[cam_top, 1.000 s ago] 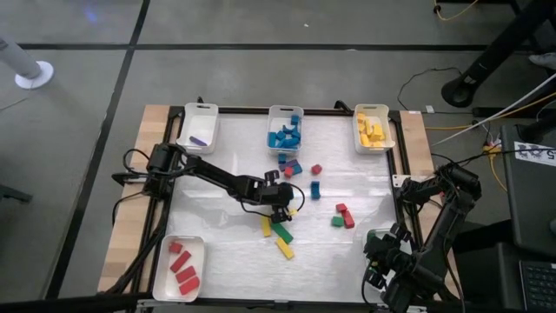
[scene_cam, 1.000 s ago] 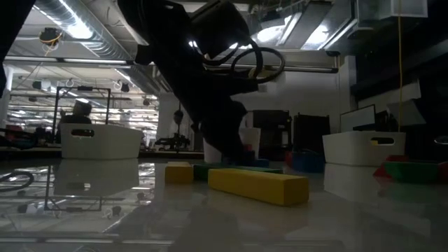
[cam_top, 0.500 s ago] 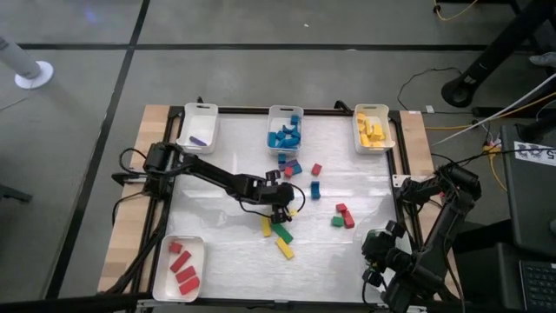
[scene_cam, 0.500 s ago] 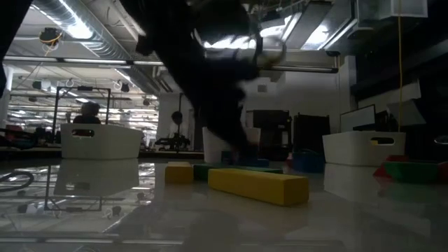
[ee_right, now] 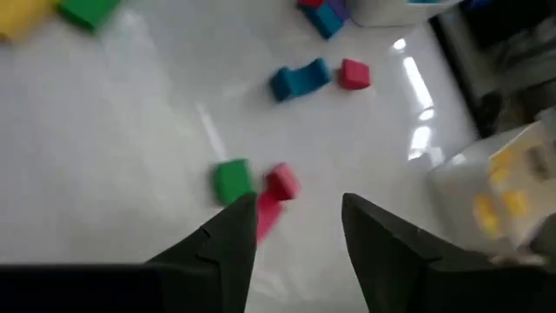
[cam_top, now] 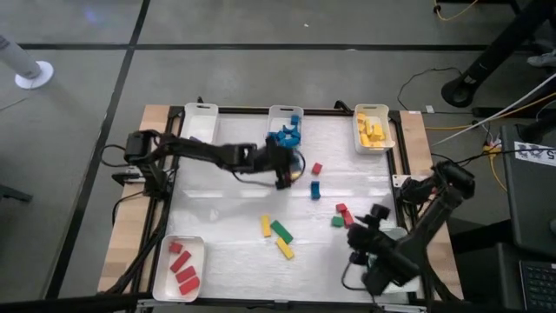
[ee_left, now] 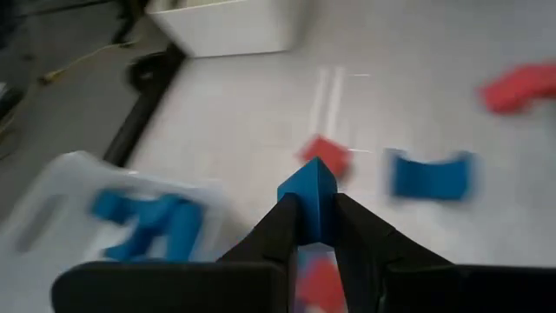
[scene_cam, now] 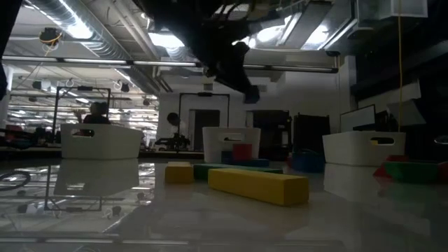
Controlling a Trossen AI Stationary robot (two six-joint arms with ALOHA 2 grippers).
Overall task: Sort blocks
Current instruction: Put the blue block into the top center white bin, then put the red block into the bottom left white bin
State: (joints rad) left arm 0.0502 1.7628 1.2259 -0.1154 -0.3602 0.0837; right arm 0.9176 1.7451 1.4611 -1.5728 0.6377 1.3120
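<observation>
The right gripper (cam_top: 359, 246) is hovering near the table's front right corner, its fingers standing apart around nothing; the green block (ee_right: 231, 181) and the red blocks (ee_right: 275, 193) are lying just ahead of it. Farther back, the left gripper (ee_left: 314, 228) is pinching a small blue block (ee_left: 309, 188) tight between its fingers, high off the table. The tray of blue blocks (cam_top: 284, 130) is sitting just beyond it at the back edge, so the carry is probably nearly over.

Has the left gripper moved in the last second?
Yes. The left gripper, shut on a blue block, went from the yellow bars toward the blue tray.
</observation>
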